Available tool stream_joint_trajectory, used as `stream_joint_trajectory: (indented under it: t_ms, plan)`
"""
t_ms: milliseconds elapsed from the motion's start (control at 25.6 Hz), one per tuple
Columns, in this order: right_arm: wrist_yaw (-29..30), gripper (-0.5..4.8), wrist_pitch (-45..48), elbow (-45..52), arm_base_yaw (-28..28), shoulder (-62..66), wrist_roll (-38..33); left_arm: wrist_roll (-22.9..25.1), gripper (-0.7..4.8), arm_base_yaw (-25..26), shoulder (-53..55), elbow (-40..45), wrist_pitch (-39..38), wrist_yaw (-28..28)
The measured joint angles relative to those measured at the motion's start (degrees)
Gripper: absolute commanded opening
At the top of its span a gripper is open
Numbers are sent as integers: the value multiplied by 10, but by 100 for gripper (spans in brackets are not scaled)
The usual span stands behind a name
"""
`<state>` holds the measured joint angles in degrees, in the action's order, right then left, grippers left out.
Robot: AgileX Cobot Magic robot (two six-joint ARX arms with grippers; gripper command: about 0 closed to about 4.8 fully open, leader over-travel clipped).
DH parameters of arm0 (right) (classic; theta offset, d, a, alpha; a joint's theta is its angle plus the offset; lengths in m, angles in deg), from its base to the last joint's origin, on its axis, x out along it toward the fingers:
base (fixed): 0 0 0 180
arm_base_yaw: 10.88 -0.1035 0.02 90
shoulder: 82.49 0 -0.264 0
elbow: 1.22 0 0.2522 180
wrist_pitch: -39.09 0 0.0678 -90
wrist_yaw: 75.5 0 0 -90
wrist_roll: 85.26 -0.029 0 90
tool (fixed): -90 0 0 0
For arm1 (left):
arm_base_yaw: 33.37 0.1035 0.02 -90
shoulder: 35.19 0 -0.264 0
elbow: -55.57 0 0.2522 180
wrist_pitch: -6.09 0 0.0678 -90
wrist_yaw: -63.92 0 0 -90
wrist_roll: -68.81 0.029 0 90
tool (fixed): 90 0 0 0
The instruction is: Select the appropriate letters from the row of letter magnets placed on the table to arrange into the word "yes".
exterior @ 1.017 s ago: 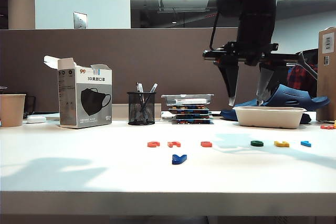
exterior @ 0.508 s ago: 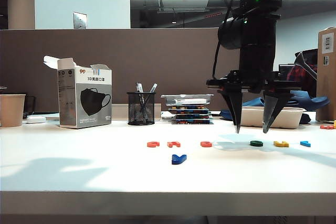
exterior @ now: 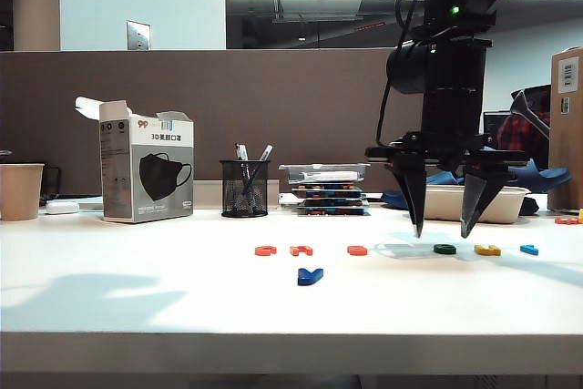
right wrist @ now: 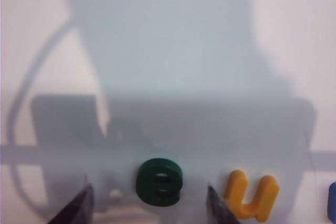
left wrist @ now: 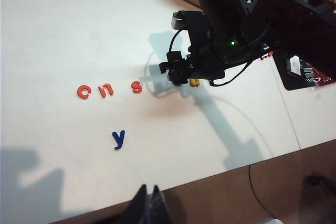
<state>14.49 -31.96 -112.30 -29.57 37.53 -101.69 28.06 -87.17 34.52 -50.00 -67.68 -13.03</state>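
The letter magnets lie in a row on the white table [exterior: 137,298]. Three are orange-red: c [left wrist: 83,91], n [left wrist: 106,89] and S [exterior: 357,250]. To their right are the green E [exterior: 445,249], a yellow letter [exterior: 488,250] and a light blue one [exterior: 530,249]. The dark blue Y [exterior: 310,275] sits alone in front of the row. My right gripper [exterior: 443,232] points down, open, just above the table. In the right wrist view the right gripper [right wrist: 148,191] straddles the green E [right wrist: 159,181] without touching it. My left gripper [left wrist: 149,190] is shut and empty, off the table's front edge.
Along the back stand a paper cup [exterior: 20,190], a mask box [exterior: 146,170], a mesh pen cup [exterior: 245,189], stacked clear boxes [exterior: 325,190] and a white tray [exterior: 465,202]. The yellow letter [right wrist: 251,194] lies close beside one right fingertip.
My right gripper has come down from higher over the letters to just over the table, ending around the green E, jaws still open. The letters have not moved.
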Motion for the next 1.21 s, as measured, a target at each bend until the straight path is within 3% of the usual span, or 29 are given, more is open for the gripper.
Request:
stream_joint_trajectory:
  t_ms: [1212]
  plan:
    - [0,198,-5,0,0,21,1,0,-5,0,0,0,0,0]
